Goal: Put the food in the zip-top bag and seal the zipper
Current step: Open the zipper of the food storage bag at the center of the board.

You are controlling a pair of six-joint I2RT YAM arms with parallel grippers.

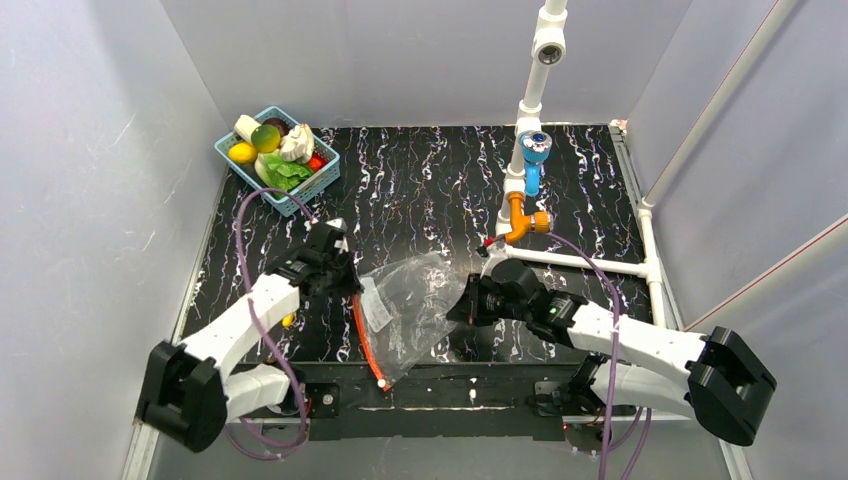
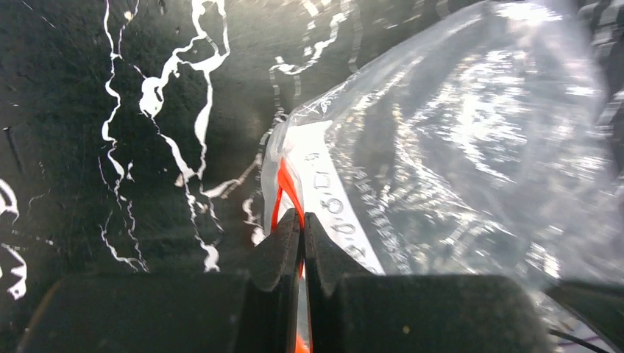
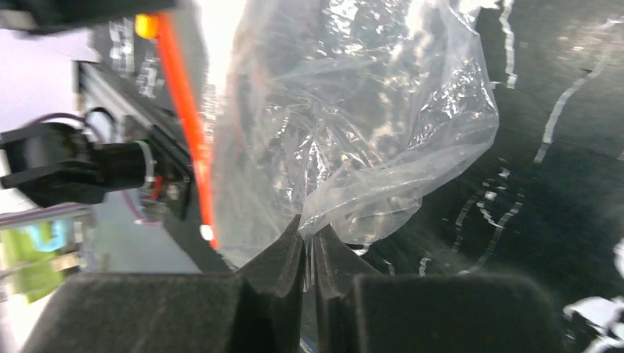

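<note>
blue basket and white pipe frame on a black marbled bench

a black bench (image 1: 420,190) veined with white streaks lies inside pale grey walls (image 1: 400,60). at its far left corner sits a blue plastic basket (image 1: 318,188) with a latticed side. in the basket, a white leek (image 1: 247,126) lies at the far edge and a red chili (image 1: 317,160) at the right. far right stands a white pipe frame (image 1: 528,105); its upright carries a blue piece (image 1: 534,150) above an orange fitting (image 1: 520,218).
</note>
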